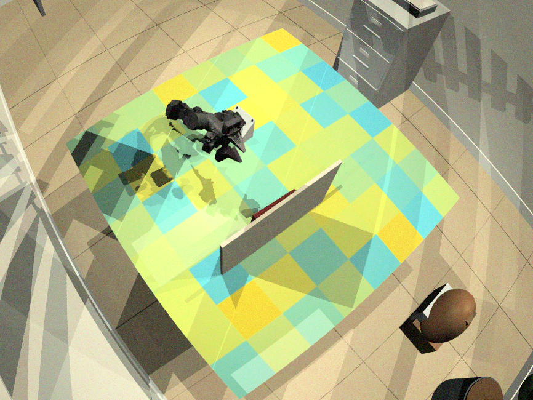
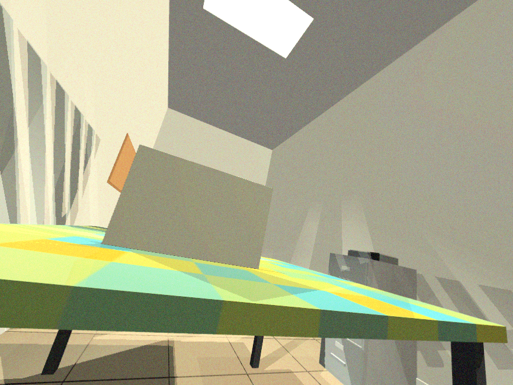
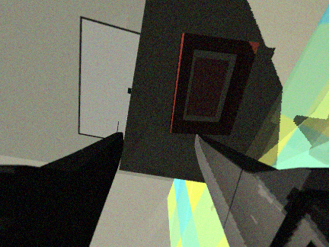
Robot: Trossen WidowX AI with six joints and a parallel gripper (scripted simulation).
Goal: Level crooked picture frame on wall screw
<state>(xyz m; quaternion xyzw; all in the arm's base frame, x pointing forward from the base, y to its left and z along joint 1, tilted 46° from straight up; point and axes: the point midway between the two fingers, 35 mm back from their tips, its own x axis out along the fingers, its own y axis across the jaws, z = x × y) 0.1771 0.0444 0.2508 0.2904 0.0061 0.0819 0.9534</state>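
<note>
The red picture frame hangs on the near face of the upright panel. In the wrist view the frame is turned sideways and in shadow, with a grey border around a dark red picture. From this slanted view I cannot tell which side is higher. The screw and the notched strip are hidden. The exterior view shows only the panel's back. My gripper is open and empty, pointing at the panel, with a gap between its fingertips and the frame.
The panel stands on the checkered table. A grey drawer cabinet is beyond the table. A brown rounded object is off the table's edge. An orange board is on the side wall.
</note>
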